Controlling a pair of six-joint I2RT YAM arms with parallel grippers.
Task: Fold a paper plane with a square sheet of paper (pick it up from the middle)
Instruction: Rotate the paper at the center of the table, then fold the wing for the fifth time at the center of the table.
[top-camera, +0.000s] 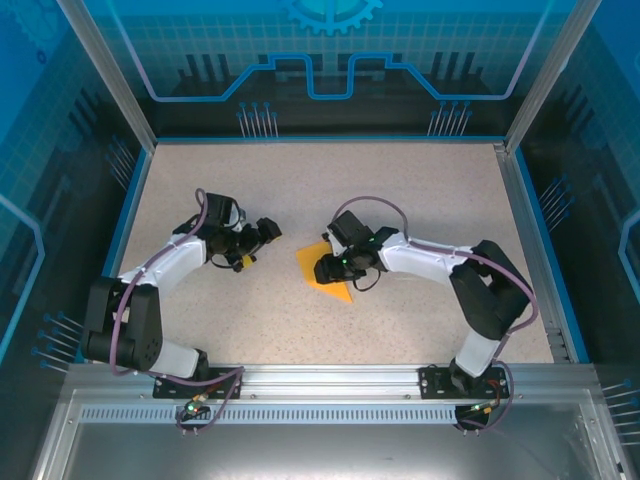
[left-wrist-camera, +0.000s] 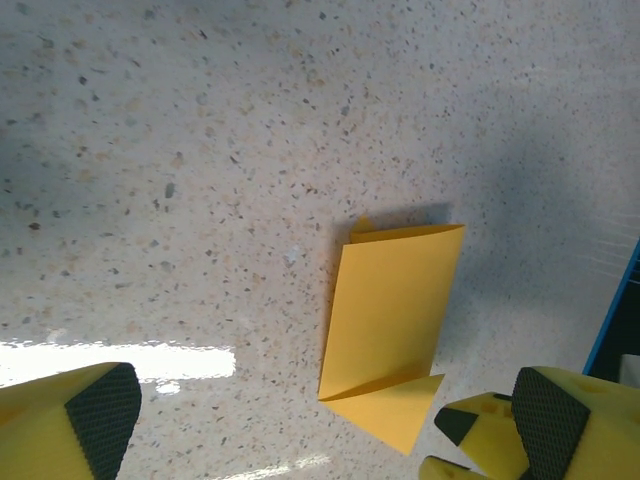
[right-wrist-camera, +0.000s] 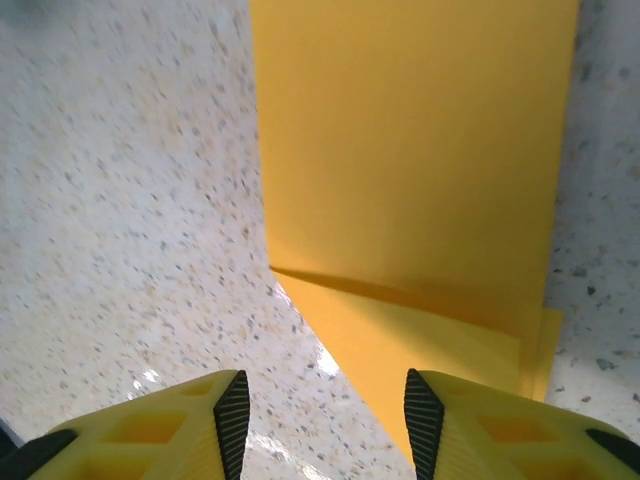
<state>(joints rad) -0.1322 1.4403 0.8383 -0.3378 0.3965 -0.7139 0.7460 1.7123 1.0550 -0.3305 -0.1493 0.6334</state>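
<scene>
The square sheet of paper (top-camera: 322, 270) is orange-yellow and lies flat on the speckled table, folded into a long panel with a triangular flap at one end (left-wrist-camera: 388, 318). My right gripper (top-camera: 334, 266) hovers low over its right side, partly open. The paper's pointed flap (right-wrist-camera: 420, 330) reaches in between the pads and runs under the right fingertip (right-wrist-camera: 422, 420); nothing is clamped in the right gripper (right-wrist-camera: 325, 418). My left gripper (top-camera: 267, 232) sits just left of the paper, wide open and empty (left-wrist-camera: 320, 415), with the flap's tip near its right finger (left-wrist-camera: 545, 415).
The table (top-camera: 300, 180) has a blue rim along its left and back sides and a metal rail (top-camera: 320, 378) at the near edge. Printed panels enclose the cell. Open tabletop lies behind and in front of the paper.
</scene>
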